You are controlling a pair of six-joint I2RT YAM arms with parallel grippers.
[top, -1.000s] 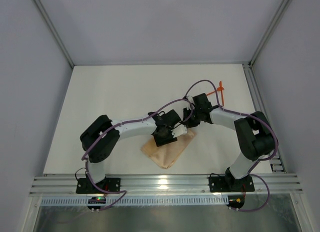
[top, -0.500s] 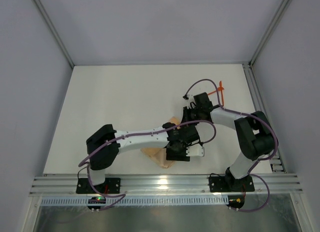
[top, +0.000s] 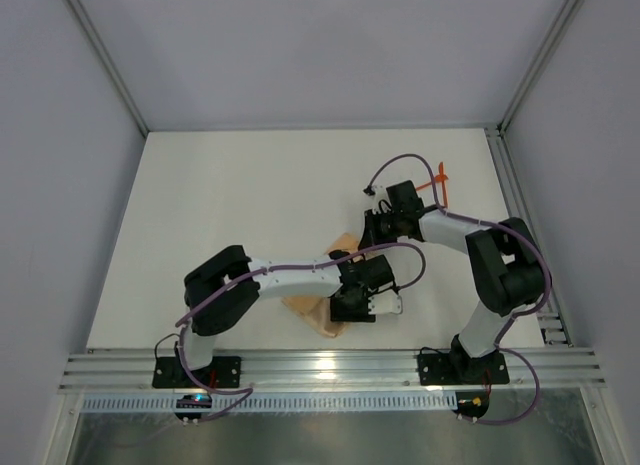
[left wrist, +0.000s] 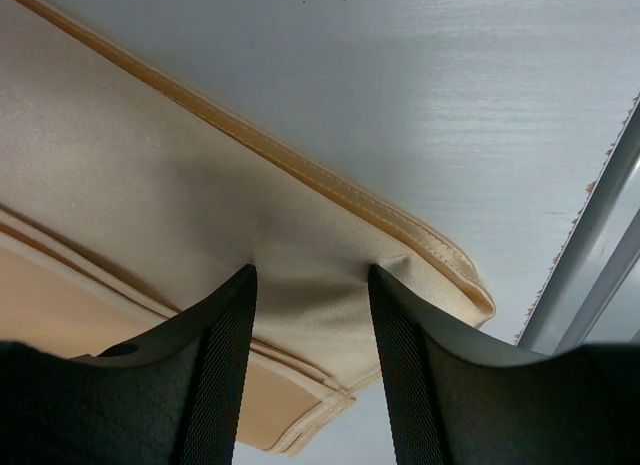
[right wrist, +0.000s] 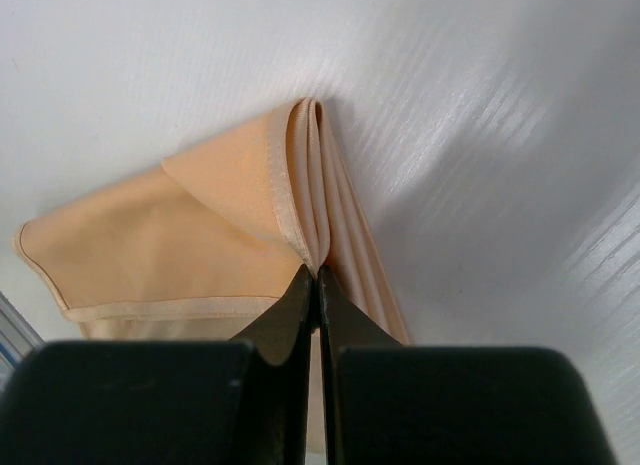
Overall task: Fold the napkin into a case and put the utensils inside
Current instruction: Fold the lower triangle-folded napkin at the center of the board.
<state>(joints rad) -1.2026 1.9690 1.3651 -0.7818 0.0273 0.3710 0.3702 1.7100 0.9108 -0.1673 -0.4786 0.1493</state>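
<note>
**Top view:** one soft peach-orange cloth napkin [top: 315,315], part-folded, lies on the white desk [top: 220,215] near the front edge, under both arms. Two thin orange-red plastic utensils [top: 441,185], apparently crossed, lie at back right, just beside the right gripper.

**Left wrist:** left end effector [left wrist: 312,275] w/ jaws apart, tips pressed into the cloth near a hemmed corner.

**Right wrist:** right end effector [right wrist: 318,272] closed, pinching a stacked fold.

**Handling (est.):** cloth is light and limp, and layers likely slide on each other. Grip at hems or fold edges, not mid-panel.
</note>
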